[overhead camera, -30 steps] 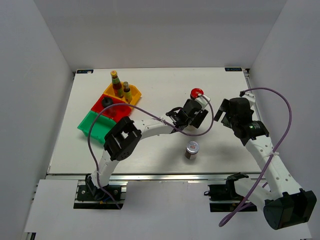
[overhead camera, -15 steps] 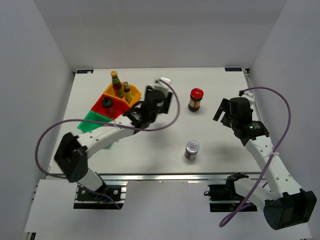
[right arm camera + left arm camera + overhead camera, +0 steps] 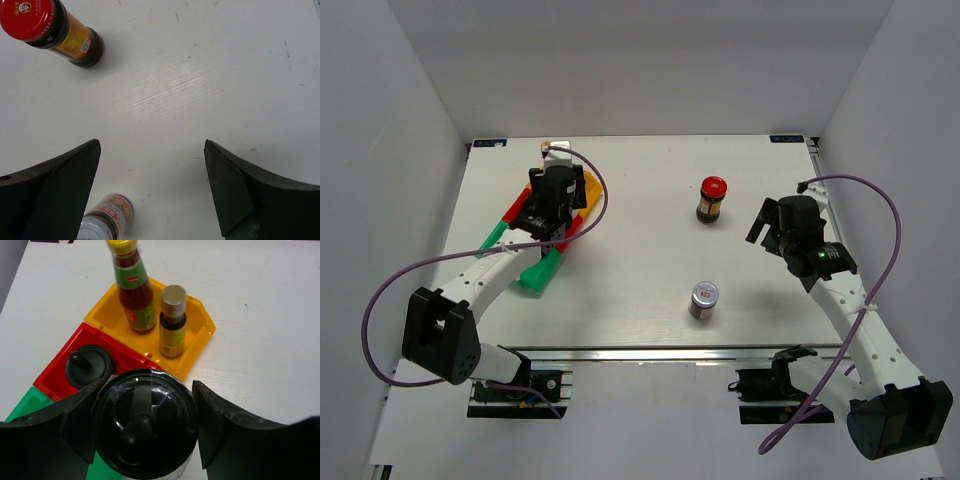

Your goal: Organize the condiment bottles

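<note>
Pinching what, is the left gripper [image 3: 146, 407]?

It is clamping a black-capped shaker [image 3: 145, 435], upright, its cap filling the lower middle of the wrist frame. It is hanging about over the edge where the red tray [image 3: 127, 354] is meeting the green tray [image 3: 25, 402]. The red one, housing a matching shaker [image 3: 90, 367], is lying up-left of the jaws.

And the right gripper [image 3: 150, 165]?

It is idling with jaws spread and nothing between them. The red-capped jar [image 3: 50, 30] is sitting upper left, and the bottom edge is cutting off the silver-lidded jar [image 3: 102, 222]. The cap is hiding the held shaker's body and its height.
</note>
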`<state>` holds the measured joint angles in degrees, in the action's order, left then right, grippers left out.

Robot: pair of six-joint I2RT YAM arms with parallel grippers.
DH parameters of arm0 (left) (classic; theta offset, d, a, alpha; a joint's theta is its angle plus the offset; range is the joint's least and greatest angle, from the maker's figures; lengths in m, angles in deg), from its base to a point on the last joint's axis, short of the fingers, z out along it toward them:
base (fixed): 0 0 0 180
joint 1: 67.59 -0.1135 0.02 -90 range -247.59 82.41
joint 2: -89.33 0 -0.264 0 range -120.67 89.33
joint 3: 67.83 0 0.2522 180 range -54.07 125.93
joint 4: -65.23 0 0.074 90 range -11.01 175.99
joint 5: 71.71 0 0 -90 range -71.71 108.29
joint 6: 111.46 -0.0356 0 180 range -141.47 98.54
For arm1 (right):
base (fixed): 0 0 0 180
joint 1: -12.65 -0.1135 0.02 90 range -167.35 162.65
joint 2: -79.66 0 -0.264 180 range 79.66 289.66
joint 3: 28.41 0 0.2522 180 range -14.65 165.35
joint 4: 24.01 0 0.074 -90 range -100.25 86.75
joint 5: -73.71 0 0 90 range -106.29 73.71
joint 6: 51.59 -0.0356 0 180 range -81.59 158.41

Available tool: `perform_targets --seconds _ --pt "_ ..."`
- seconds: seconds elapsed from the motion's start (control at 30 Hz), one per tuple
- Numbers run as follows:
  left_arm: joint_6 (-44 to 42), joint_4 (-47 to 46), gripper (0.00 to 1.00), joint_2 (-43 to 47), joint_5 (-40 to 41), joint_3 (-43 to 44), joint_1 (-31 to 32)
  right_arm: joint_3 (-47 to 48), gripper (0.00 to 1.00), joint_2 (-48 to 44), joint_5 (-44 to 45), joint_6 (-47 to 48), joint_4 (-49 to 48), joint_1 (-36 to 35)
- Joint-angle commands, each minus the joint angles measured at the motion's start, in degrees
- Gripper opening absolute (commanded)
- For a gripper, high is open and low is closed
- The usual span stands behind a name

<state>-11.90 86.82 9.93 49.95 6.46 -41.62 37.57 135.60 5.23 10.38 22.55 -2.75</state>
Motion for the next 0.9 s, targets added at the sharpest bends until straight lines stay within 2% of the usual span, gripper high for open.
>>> perform_targets --seconds 0.0,0.2,0.33,0.87 --pt "1.34 -1.51 0.40 1.09 0.33 -0.41 -1.45 -0.55 0.90 -0.40 1.16 0.79 -1.68 0.02" --pt "2.57 -3.96 0.40 -0.40 -4.76 -2.52 -6.54 -0.81 0.89 -0.31 1.42 0.79 -1.77 0.02" --pt "2.48 -5.29 0.40 -2.25 -6.52 -2.62 -7.52 -0.81 0.89 -0.40 1.68 0.79 -1.77 0.02" --pt "4.50 -9.14 0.40 -9.55 -1.61 -2.61 -10.07 -1.16 0.89 0.31 2.39 1.31 -2.03 0.02"
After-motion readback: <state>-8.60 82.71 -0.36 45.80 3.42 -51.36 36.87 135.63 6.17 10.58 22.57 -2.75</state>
